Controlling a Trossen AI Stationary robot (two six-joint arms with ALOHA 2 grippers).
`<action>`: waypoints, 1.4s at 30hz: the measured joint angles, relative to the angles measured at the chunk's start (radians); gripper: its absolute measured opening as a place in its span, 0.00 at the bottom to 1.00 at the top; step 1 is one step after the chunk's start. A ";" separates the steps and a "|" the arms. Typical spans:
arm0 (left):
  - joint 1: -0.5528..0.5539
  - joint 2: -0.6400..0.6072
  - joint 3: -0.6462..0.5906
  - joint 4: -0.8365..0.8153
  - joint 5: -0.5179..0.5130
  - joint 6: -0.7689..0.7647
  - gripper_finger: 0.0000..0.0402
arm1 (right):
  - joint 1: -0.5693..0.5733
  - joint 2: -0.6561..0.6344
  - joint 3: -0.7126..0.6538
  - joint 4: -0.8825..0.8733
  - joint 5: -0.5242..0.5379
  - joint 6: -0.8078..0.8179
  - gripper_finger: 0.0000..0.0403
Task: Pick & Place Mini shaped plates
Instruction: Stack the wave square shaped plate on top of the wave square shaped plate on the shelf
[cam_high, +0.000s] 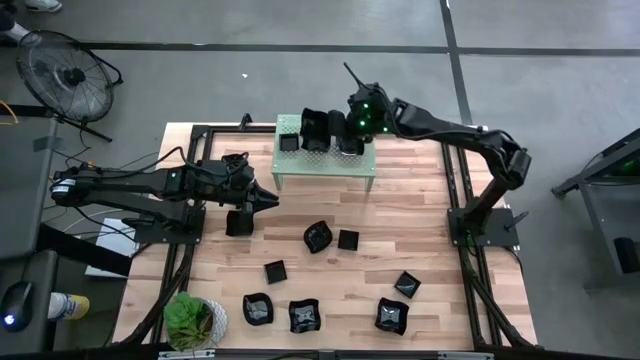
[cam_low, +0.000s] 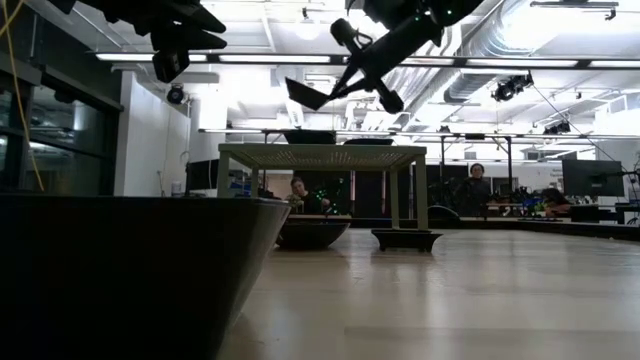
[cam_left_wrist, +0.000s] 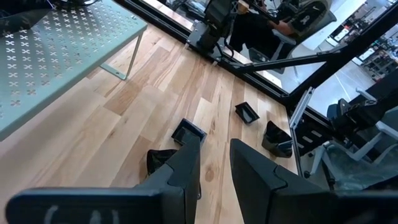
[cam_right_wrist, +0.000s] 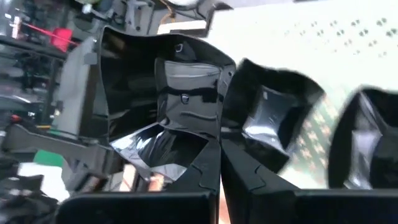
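**Right hand over shelf, left hand over table**

Right hand: fingers pressed together, a black dish's wall pinched between them. It sits above the pale green perforated metal shelf, right at the small glossy black dishes on the shelf. Right wrist view shows the dark fingers closed tight, with shiny black dish walls just ahead of them.

Left hand: fingers narrowly parted, a slim gap between them, nothing gripped. It hangs over the light wooden table, just in front of the shelf's left end. Left wrist view: a square black dish sits on the wood just past the fingertips.

Rest of the black dishes are loose on the table: two near the middle, one further forward, four along the near edge.

Green leafy plant in a round pot at the table's near-left corner.
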 joint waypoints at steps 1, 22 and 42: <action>0.000 0.000 0.000 0.000 0.000 0.000 0.21 | -0.002 0.005 0.017 -0.001 -0.001 -0.002 0.00; 0.000 0.000 0.000 0.000 0.000 0.000 0.21 | -0.006 0.266 0.556 -0.580 0.038 -0.100 0.00; 0.000 0.000 0.000 0.000 0.001 -0.007 0.21 | 0.044 0.276 0.469 -0.612 0.140 0.054 0.00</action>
